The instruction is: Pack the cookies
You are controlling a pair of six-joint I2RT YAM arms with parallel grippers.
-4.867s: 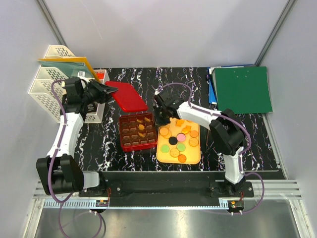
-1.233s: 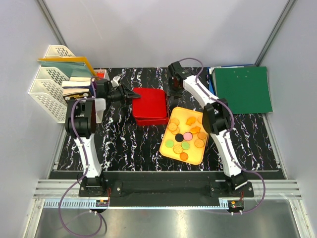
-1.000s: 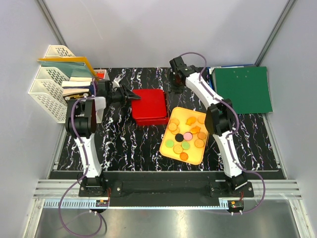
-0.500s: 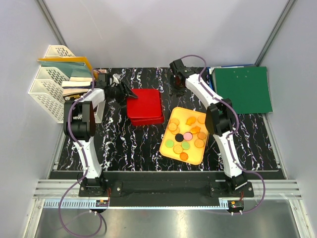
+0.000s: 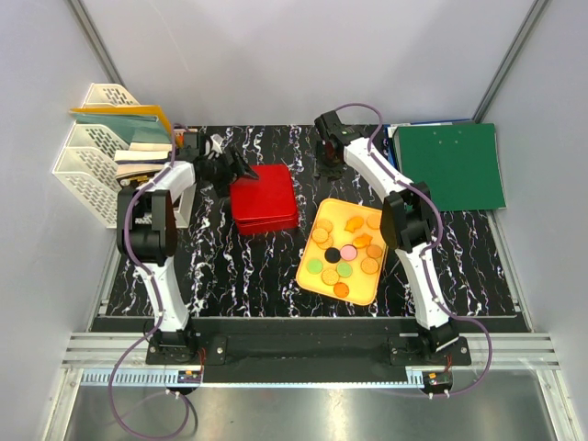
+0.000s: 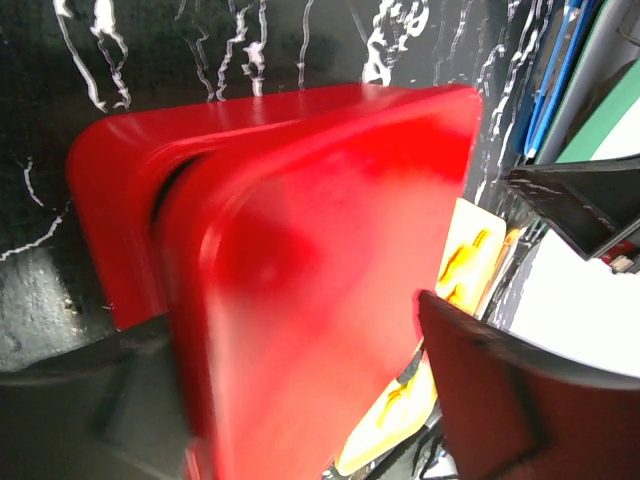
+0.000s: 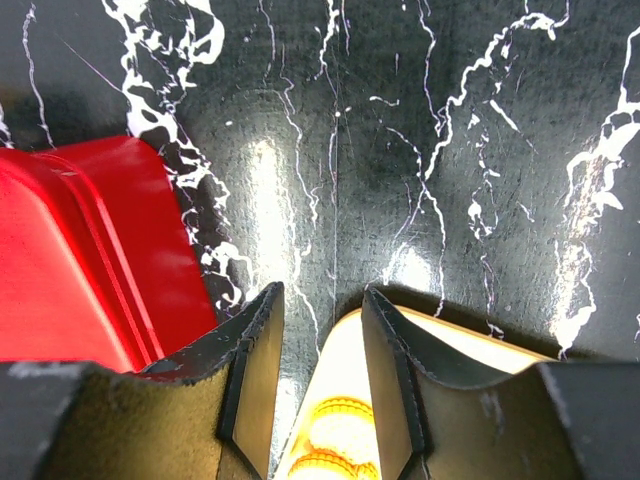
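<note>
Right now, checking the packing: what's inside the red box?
Only its closed red lid shows; the contents are covered. Loose cookies lie on the yellow tray beside it.

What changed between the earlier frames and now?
The lid that the left gripper held aloft now sits closed on the red box; that gripper has opened and let go, and the box slid slightly left. The right gripper left the yellow tray for the far side of the table. Tray and cookies stayed put over the last second.
</note>
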